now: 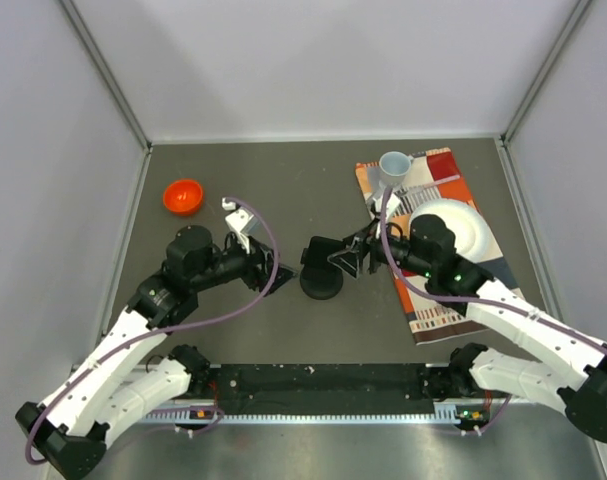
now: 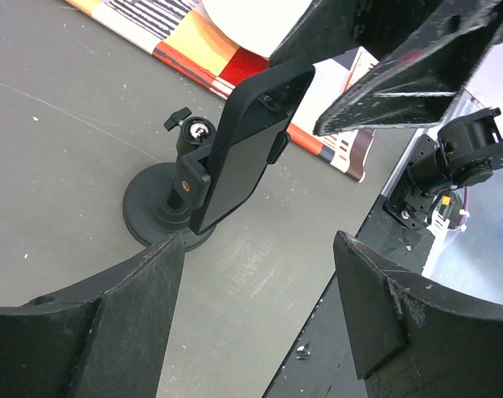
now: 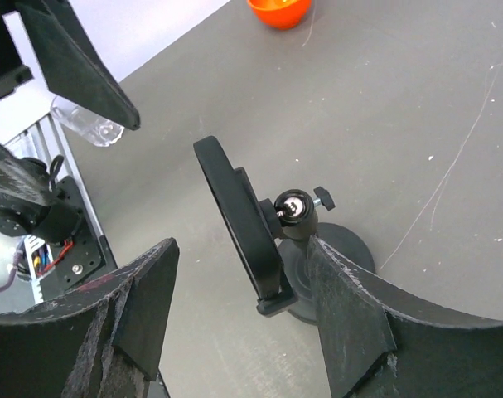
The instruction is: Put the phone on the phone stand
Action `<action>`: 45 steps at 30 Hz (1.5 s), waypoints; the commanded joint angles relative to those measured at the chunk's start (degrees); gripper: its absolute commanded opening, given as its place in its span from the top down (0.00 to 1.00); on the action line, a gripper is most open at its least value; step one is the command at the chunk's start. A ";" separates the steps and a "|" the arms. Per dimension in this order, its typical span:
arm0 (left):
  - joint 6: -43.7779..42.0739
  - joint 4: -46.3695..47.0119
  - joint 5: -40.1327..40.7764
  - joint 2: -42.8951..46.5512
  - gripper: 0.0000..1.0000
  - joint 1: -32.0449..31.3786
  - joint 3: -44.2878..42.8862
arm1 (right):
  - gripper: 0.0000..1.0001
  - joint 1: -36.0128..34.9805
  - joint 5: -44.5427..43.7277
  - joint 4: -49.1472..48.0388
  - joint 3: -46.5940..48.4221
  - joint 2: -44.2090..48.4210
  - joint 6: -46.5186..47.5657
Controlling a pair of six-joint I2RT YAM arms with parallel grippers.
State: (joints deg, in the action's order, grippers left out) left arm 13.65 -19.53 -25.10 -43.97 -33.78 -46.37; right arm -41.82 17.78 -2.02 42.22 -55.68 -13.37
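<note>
- Table (image 1: 233, 180): dark grey. Both arms reach in to the middle from the near edge. Only the top view gives the whole layout.
- Patterned cloth (image 1: 435, 300), right side, orange/white/striped. The right arm lies over it in the top view. The left wrist cam gets only a strip of it behind the phone.
- White plate (image 1: 471, 232) on the cloth, partly covered by the right arm.
- Left gripper (image 2: 259, 319): fingers wide apart, nothing btw them. It is just left of the stand and points at it.
- Right gripper (image 3: 243, 323): fingers also apart, pressing on nothing. In its own cam the phone's lower end and the stand base show beyond them.
- Orange bowl (image 1: 183, 195): far left, well apart from the stand. The right wrist cam catches it at the top edge.
- White mug (image 1: 394, 165) at the far end of the cloth, seen in the top view only.
- Phone (image 2: 249, 145): sits in the stand's cradle, tilted, flat dark side to the left wrist cam. The right wrist cam shows it edge-on w/ ball joint & small knob behind. From the top it is hard to separate from the black grippers.
- Phone stand (image 2: 156, 207): round base flat on the bare table, btw the two grippers, near the cloth but not on it.
</note>
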 commanded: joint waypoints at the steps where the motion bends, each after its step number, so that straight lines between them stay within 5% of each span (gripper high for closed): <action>1: -1.16 0.29 -1.18 3.79 0.22 0.21 -0.30 | 0.37 0.78 3.56 -1.76 4.53 -3.28 3.34; 8: -0.82 -0.77 -1.79 5.47 0.22 0.21 -1.71 | 0.53 3.76 19.04 -1.41 8.93 -9.27 6.85; 11: 0.06 -1.74 0.58 6.35 0.22 0.21 -1.44 | 0.71 4.21 19.92 1.83 11.04 -12.77 10.80; 12: -0.20 -2.18 0.76 6.70 0.22 0.21 -1.18 | 0.88 4.29 19.92 4.37 12.09 -13.74 12.99; 14: -1.43 -3.84 0.76 6.70 0.22 0.21 -1.44 | 1.00 4.56 21.32 7.64 14.73 -15.76 16.25; 23: -1.87 -3.50 -0.73 5.12 0.23 0.21 -1.97 | 1.00 12.62 41.08 6.42 22.46 -19.80 24.88; 27: -1.61 -3.58 -1.53 6.26 0.23 0.21 -1.44 | 1.00 16.95 53.48 20.62 38.58 -29.20 28.56; 30: -2.31 -5.17 -1.27 6.87 0.23 0.21 -1.09 | 1.00 17.04 52.71 30.21 46.52 -35.01 34.63; 45: 5.59 0.72 -4.78 9.60 0.23 0.21 4.62 | 1.00 17.39 57.54 34.27 64.21 -50.83 40.17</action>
State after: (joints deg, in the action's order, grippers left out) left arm 17.91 -22.35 -28.73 -35.86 -33.78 -41.67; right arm -24.62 67.37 34.15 98.94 -105.21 23.49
